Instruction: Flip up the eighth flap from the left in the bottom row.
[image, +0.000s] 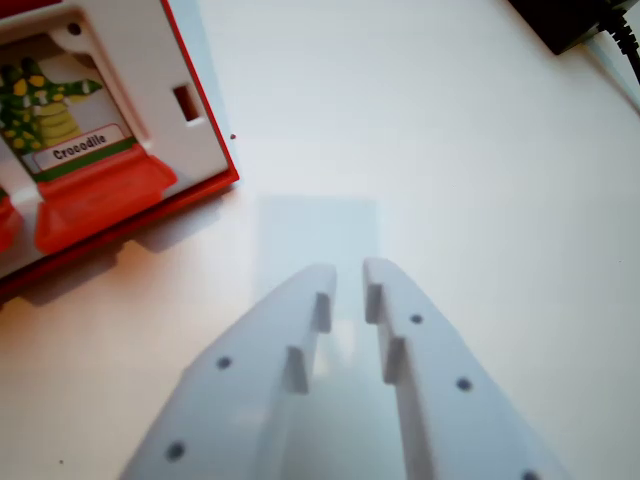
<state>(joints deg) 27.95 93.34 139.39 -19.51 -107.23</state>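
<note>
A red-framed game board (205, 185) fills the wrist view's upper left corner, its corner reaching toward the middle. One flap (75, 135) shows a crocodile picture with the label "Crocodile"; it sits in a red holder (100, 195) at the board's near edge. My white gripper (348, 272) hangs over the bare table to the wrist view's right of the board, well apart from the flap. Its two fingers stand nearly together with a narrow gap, and nothing is between them. Other flaps lie outside the picture.
The white tabletop (450, 150) spreads under and beyond the gripper. A black object with a cable (580, 25) lies at the wrist view's upper right corner.
</note>
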